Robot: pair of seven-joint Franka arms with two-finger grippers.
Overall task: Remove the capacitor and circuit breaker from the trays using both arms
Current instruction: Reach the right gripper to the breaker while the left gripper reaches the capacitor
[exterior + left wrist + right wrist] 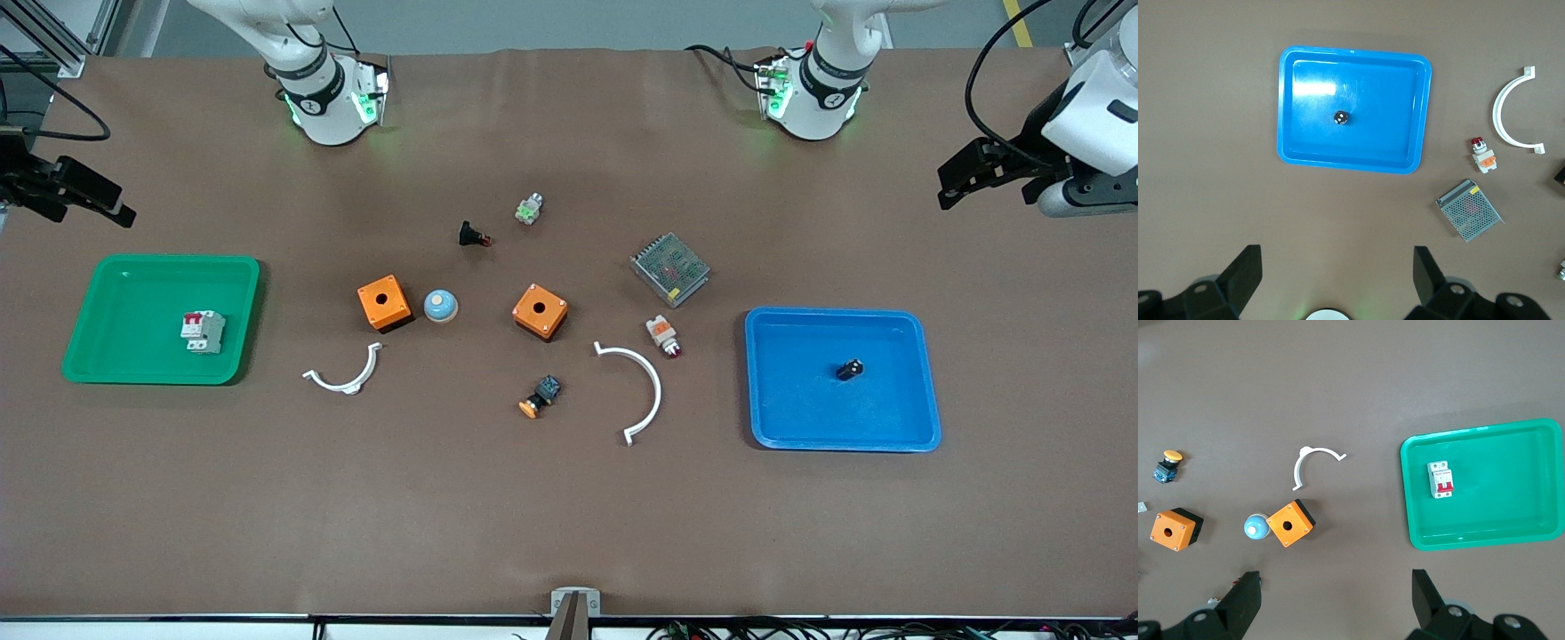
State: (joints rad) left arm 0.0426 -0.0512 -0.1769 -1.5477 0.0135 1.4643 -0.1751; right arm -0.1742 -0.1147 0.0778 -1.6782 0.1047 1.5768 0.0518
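The breaker (203,332), a white-grey block with red levers, lies in the green tray (116,356) at the right arm's end; it also shows in the right wrist view (1441,480). The capacitor (850,369), a tiny black cylinder, lies in the blue tray (800,427) at the left arm's end; it also shows in the left wrist view (1341,118). My right gripper (98,197) (1336,590) is open and empty, raised at the table's edge by the green tray. My left gripper (978,173) (1338,267) is open and empty, raised at the table's edge by the blue tray.
Between the trays lie two orange boxes (384,302) (540,311), a blue dome button (440,306), two white curved clips (347,378) (636,391), a mesh-covered box (670,268), a white-and-orange part (663,335), a black switch with orange cap (540,396) and a black flared part (471,235).
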